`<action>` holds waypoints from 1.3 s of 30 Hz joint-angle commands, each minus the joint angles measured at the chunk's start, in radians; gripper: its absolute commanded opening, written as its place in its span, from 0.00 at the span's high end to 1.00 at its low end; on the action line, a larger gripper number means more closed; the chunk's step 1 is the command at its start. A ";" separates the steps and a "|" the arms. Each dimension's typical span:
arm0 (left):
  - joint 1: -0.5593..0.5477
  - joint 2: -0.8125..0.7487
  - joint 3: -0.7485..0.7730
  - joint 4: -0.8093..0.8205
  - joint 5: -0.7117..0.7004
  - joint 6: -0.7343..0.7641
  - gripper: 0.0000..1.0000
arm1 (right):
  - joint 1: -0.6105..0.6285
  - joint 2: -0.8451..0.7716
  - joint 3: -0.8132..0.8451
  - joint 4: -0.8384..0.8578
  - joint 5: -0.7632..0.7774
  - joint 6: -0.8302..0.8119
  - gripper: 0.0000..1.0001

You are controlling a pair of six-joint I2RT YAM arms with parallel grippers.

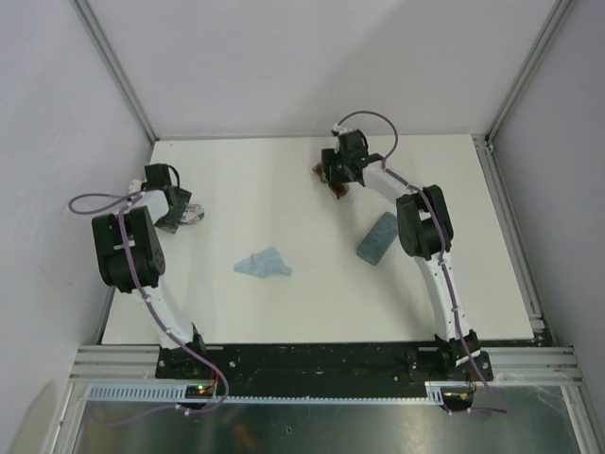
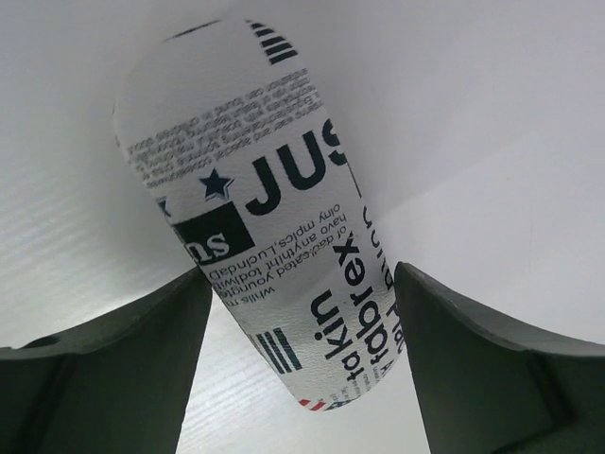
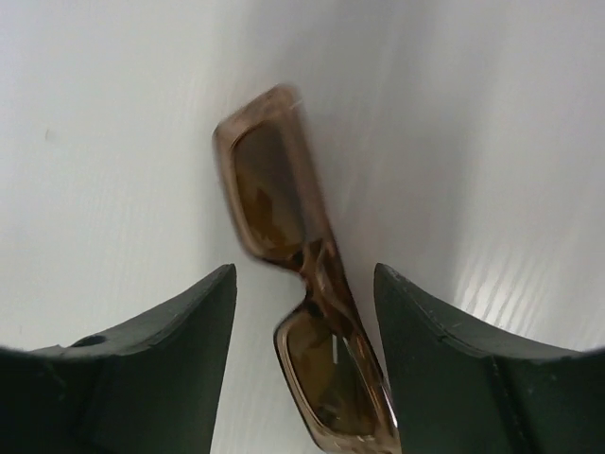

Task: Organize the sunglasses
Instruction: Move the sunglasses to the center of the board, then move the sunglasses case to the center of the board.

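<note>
**On the white table (image 1: 284, 312): both grippers standing open over items**

At the left edge, the left gripper (image 2: 302, 274) is straddling a newsprint-patterned case (image 2: 255, 189), jaws spread. Toward centre, a light blue cloth (image 1: 263, 264) is lying crumpled, with a grey-blue case (image 1: 377, 237) to its right. Toward the far side, right of centre, the right gripper (image 3: 304, 270) is hovering open around the brown-amber sunglasses (image 3: 284, 218), which are lying on the table.

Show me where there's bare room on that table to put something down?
Bare table: the far middle, between the printed case and the brown sunglasses; the near strip between the blue cloth and the front edge; the far right corner. Crowded: around the grey-blue case beside the right arm.
</note>
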 commanded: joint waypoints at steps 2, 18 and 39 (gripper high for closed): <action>-0.051 0.042 -0.018 -0.050 0.106 0.081 0.17 | 0.032 -0.206 -0.218 0.039 -0.091 -0.079 0.39; -0.152 -0.021 -0.072 -0.038 0.134 0.191 0.45 | 0.059 -0.531 -0.666 0.168 -0.130 -0.019 0.71; -0.681 -0.107 -0.093 0.020 0.333 0.369 0.48 | 0.054 -0.898 -0.985 0.160 -0.035 0.083 0.65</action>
